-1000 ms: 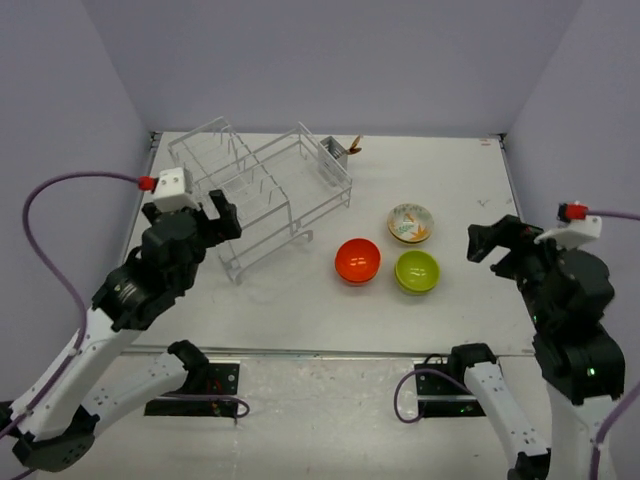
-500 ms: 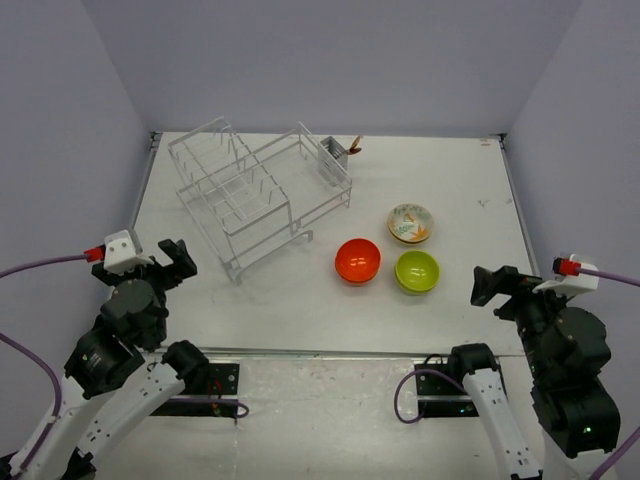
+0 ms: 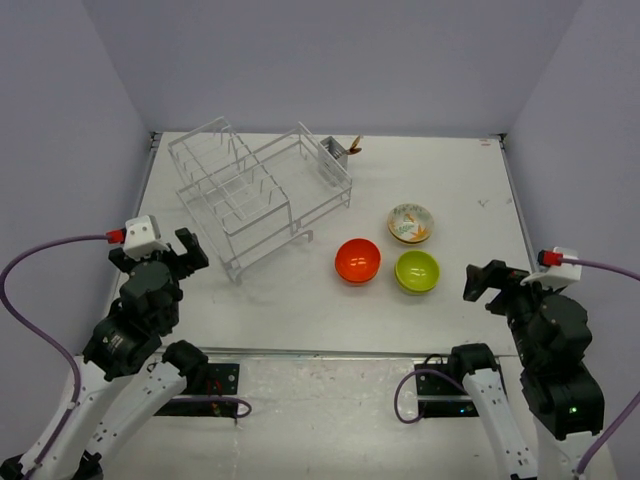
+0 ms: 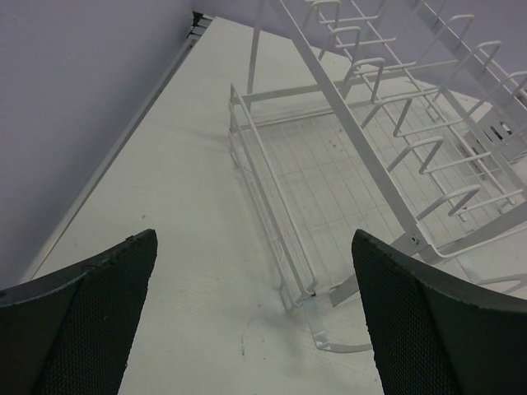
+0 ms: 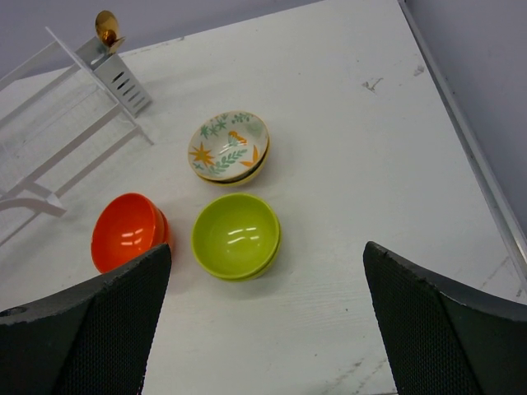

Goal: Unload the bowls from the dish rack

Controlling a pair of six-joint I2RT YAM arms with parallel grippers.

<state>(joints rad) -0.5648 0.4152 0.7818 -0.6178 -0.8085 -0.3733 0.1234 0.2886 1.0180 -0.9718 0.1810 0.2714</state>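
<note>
Apparently, nothing is being left in the dish rack [image 3: 255, 195]: the orange bowl [image 3: 357, 260], lime-green bowl [image 3: 417, 271] and leaf-patterned bowl [image 3: 410, 223] are being borne by the table [image 3: 455, 170] beside it, the left gripper [image 4: 253, 247] and right gripper [image 5: 265, 251] being held wide open, empty.

Top ext cam: fixed, high, behind arm bases; looks fwd and down over whole table [image 3: 300, 300]. Far view; arms along bottom of frame.
L wrist cam: well above table, faces fwd past L gripper [image 4: 254, 247], jaws at lower corners. Upper right filled by dish rack [image 4: 370, 156].
R wrist cam: similar height, tilted down past R gripper [image 5: 268, 247]. Left of centre: bowls [image 5: 236, 237]. Upper left: cutlery basket [image 5: 122, 78].
Overlap: top/L wrist share rack; top/R wrist share bowls, basket; both wrist views catch rack, diff. ends.
</note>
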